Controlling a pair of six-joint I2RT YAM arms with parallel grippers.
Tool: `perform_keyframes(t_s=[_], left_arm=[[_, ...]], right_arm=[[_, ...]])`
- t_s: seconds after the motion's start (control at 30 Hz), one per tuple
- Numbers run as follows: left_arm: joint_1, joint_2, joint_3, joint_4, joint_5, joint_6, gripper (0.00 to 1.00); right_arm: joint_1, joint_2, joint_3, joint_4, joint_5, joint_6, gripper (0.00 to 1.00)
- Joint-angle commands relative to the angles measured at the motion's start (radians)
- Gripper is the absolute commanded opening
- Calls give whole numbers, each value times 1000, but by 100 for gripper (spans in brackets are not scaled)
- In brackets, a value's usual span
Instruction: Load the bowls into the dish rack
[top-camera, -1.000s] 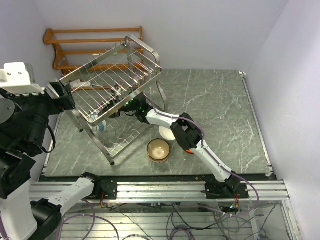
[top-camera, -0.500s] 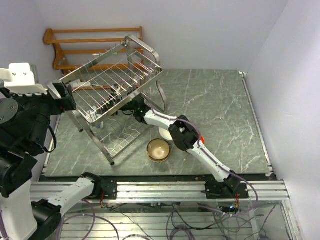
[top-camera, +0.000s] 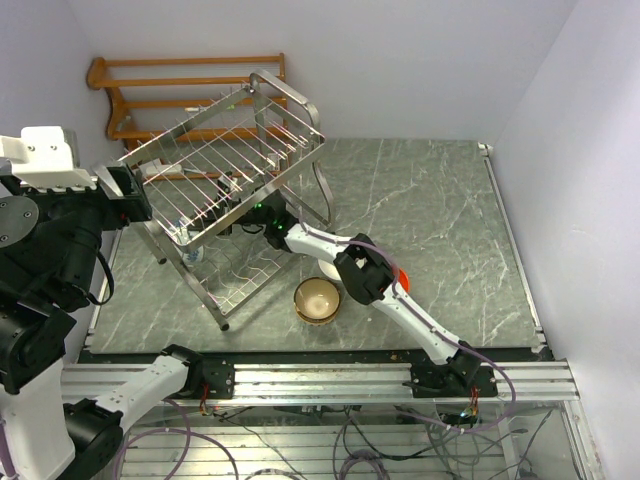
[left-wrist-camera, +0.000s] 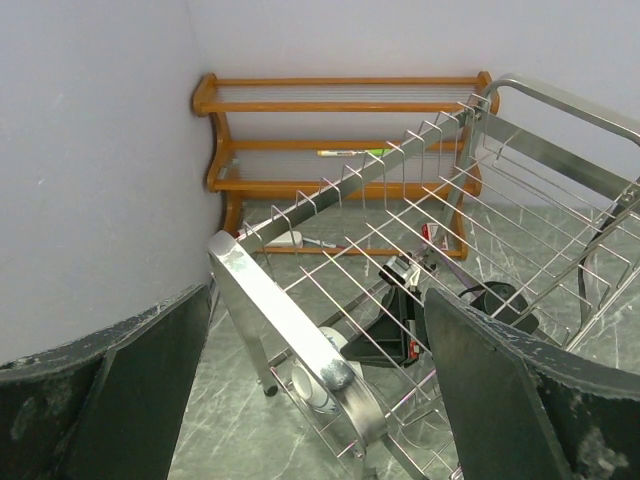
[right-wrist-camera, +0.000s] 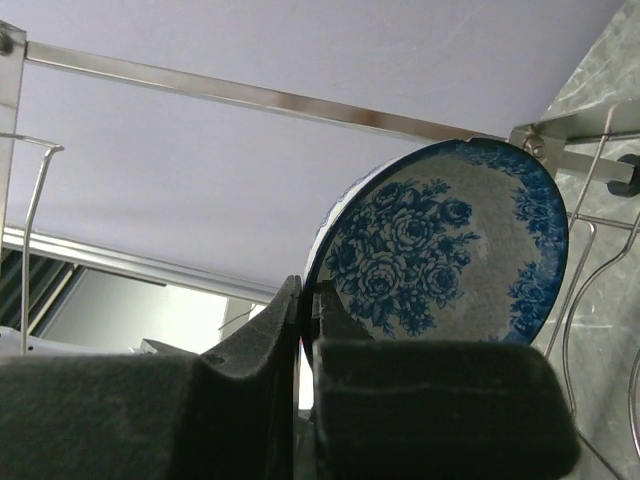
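My right jaws pinched on rim of glossy blue-floral bowl (right-wrist-camera: 440, 250), grip clear only in wrist view; left jaws spread empty beside shiny tubular wire rack (left-wrist-camera: 290, 320); tan bowl (top-camera: 317, 298) on marbled surface (top-camera: 430, 200).

A round, glossy blue-and-white floral bowl (right-wrist-camera: 440, 250) stands on edge, its rose-patterned inside facing the camera. The black two-finger right gripper (right-wrist-camera: 305, 300) is pinched on the bowl's lower left rim, one finger on each side of the wall with barely a slit between them. Above the bowl runs a straight bar of the shiny silver wire dish rack (right-wrist-camera: 250, 95). Thin rack wires curve down just right of the bowl. Grey-green marbled table (right-wrist-camera: 610, 60) shows at the bowl's upper right, with a pale lilac wall (right-wrist-camera: 150, 190) behind it.
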Motion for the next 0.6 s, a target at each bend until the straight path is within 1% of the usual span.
perform_keyframes(t_s=[0.0,0.1,0.3,0.33,0.43,0.57], left_arm=[[6,-11,-3,35,-16,18,99],[5,-12,-4,35,-19,21,99],[6,-12,2,29,-24,23,99],[6,-12,4,27,-25,24,99],[5,-15,2,27,-32,31,99],[6,-16,-3,27,-37,38,99]], right_arm=[[5,-1,15,14,15,-2,0],[3,-4,-18,15,24,-4,0],[1,0,3,-75,34,-73,0],[1,2,2,-81,36,-77,2],[-1,16,15,-94,38,-84,13],[-1,22,37,-116,44,-104,34]])
